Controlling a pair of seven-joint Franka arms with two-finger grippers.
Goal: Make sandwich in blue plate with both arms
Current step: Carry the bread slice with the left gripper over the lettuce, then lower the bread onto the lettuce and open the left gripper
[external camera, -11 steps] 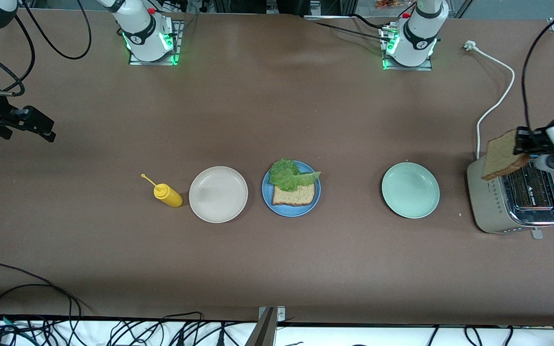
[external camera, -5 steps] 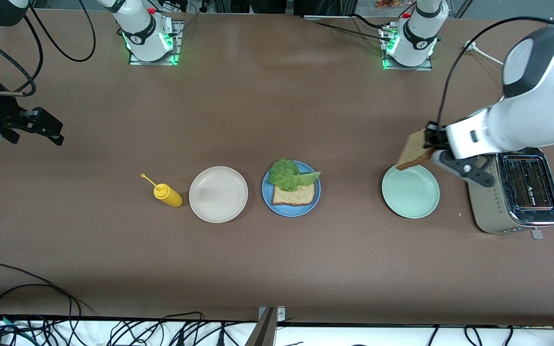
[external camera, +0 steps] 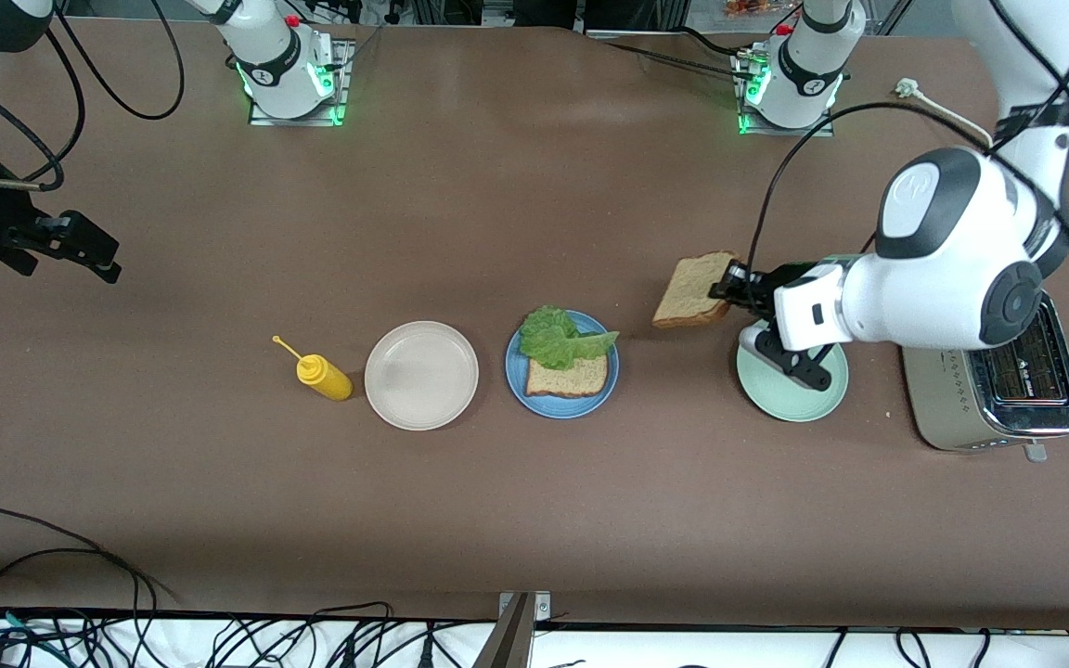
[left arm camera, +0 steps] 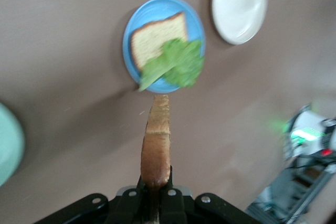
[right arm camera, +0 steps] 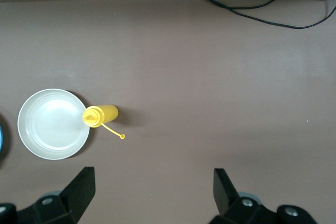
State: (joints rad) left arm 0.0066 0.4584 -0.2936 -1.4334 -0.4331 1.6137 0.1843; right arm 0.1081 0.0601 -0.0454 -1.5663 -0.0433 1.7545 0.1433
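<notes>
Left gripper (external camera: 729, 286) over bare tabletop (external camera: 534, 204) between blue plate (external camera: 518, 380) and green plate (external camera: 799, 401). Fingers (left arm camera: 170, 199) clamped on one edge of bread slice (external camera: 692, 289); slice juts out past fingertips toward blue plate. On blue plate: second slice (external camera: 573, 378), lettuce (external camera: 560, 338) overlapping its edge. Right gripper (external camera: 89, 255) waits over tabletop at right arm's end, fingers (right arm camera: 83, 184) spread wide, holding nothing.

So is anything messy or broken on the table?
Nothing spilled or broken. The lettuce sits skewed on the bread, spilling over the blue plate's rim. The mustard bottle stands upright. The left gripper holds a slice in the air; the right gripper waits open.
</notes>
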